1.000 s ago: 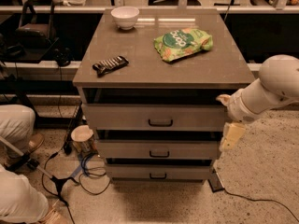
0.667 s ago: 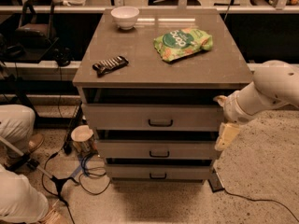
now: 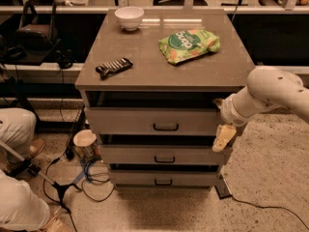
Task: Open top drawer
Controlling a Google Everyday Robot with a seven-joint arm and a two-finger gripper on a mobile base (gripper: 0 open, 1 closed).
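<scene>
Top drawer: we see the top drawer (image 3: pixel 145 121) as the highest of 3 grey fronts in the cabinet. It sits directly under the tabletop, and a dark gap shows between its upper edge and the top.
Handle: its small black loop handle (image 3: pixel 165 126) sits at the middle of the front, and nothing touches it.
Gripper: we find the gripper (image 3: pixel 222 140) at the right end of the top drawer's front. It hangs down past the lower right corner toward the drawer below, well apart from the handle.
Gripper state: it is wide open and holding nothing.
Arm: the white arm (image 3: pixel 270 93) comes in from the right edge, thick and rounded, beside the cabinet's right side at the height of the top drawer.
Lower drawers: the middle drawer (image 3: pixel 130 154) and the bottom drawer (image 3: pixel 135 179) have shallower fronts, each with 1 black loop handle at its centre.
Cabinet top: the grey-brown tabletop (image 3: pixel 159 76) carries 3 things, all apart from one another.
Bowl: a white bowl (image 3: pixel 129 17) stands at the rear left.
Bag: a green snack bag (image 3: pixel 189 45) lies right of centre.
Bar: a dark wrapped bar (image 3: pixel 114 67) lies at an angle near the left front edge.
Floor, left: a cup (image 3: pixel 86 143) stands just beside the cabinet's lower left side, with coiled cables (image 3: pixel 91 174) near it.
Person: we see legs in light trousers (image 3: pixel 14 127) at the left edge.
Floor, right: the speckled floor (image 3: pixel 275 168) has 1 thin cable (image 3: pixel 263 208) running across it.
</scene>
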